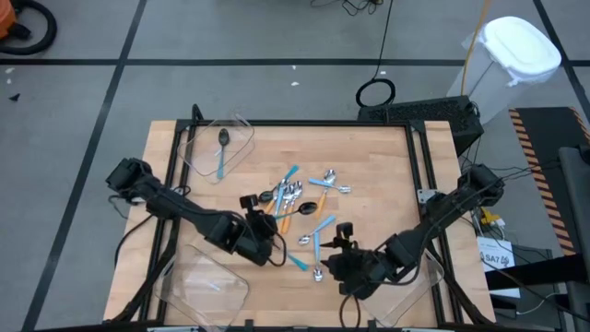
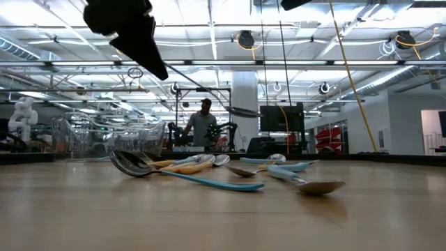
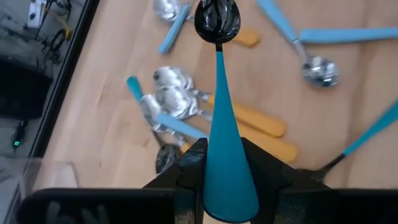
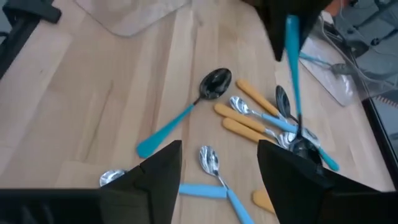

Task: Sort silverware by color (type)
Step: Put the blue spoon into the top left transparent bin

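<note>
My left gripper [image 3: 227, 183] [image 1: 260, 221] is over the near-left side of the spoon pile. It is shut on a spoon with a black bowl [image 3: 217, 18] and a light-blue handle [image 4: 292, 56]. Several more spoons [image 1: 297, 194] lie flat on the wood, silver or black bowls with blue or orange handles [image 3: 261, 121]. Another black-bowled blue spoon [image 1: 222, 152] lies in the clear bin [image 1: 241, 138] at the far left. My right gripper [image 4: 217, 177] [image 1: 343, 242] is open above the near-right spoons, touching nothing. My left gripper pinches the spoon between its two fingers [image 3: 186, 165] at the wide free end of the blue handle [image 3: 227, 168]. The spoon runs along the fingers and sticks out past them. It is lifted clear and slants down, its black bowl [image 4: 305, 148] lowest, just over the pile.
Two more clear bins sit at the table's near-left [image 1: 207, 286] and near-right [image 1: 419, 293] corners. Loose spoons [image 1: 318, 235] lie between the grippers. Bare wood [image 1: 369, 157] stretches toward the far right. A person stands far off in the room [image 2: 202, 122].
</note>
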You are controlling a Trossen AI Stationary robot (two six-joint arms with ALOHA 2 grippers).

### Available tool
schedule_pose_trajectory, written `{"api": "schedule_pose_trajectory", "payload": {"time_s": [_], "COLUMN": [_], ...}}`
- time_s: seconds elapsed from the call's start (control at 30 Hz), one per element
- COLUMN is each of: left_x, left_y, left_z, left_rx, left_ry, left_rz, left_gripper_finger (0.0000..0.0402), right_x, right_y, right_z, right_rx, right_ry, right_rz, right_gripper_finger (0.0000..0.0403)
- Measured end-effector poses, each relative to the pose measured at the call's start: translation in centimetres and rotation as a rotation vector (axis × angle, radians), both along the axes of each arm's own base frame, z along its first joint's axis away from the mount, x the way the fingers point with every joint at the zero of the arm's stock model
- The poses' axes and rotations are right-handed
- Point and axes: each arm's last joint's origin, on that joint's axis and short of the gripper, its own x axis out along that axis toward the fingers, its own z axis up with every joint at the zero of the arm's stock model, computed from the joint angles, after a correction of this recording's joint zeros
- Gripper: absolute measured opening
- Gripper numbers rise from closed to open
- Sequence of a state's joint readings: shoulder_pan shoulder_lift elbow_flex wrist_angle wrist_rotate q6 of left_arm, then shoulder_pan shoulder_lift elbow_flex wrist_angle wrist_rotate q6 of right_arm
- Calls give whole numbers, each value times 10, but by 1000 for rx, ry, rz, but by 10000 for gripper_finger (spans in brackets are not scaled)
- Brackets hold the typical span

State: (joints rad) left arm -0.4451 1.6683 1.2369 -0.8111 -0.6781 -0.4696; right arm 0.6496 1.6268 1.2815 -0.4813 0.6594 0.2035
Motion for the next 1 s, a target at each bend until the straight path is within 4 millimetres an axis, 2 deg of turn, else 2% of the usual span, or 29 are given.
{"api": "schedule_pose_trajectory", "payload": {"time_s": [0.2, 0.6, 0.73, 1.0], "left_x": [-8, -48, -52, -51], "left_y": [20, 47, 53, 58], "left_z": [11, 58, 60, 60], "left_rx": [-61, -68, -49, -39], "left_ry": [-7, -96, -92, -78], "left_rz": [137, 264, 287, 301], "left_gripper_finger": [80, 80, 65, 65], "right_x": [-3, -8, -8, -7], "right_y": [1, 0, 1, 1], "right_z": [-7, -15, -15, -15], "right_rx": [-10, 7, 2, -21], "right_ry": [19, 34, 35, 40], "right_rz": [9, -11, -6, 14], "right_gripper_finger": [196, 182, 178, 175]}}
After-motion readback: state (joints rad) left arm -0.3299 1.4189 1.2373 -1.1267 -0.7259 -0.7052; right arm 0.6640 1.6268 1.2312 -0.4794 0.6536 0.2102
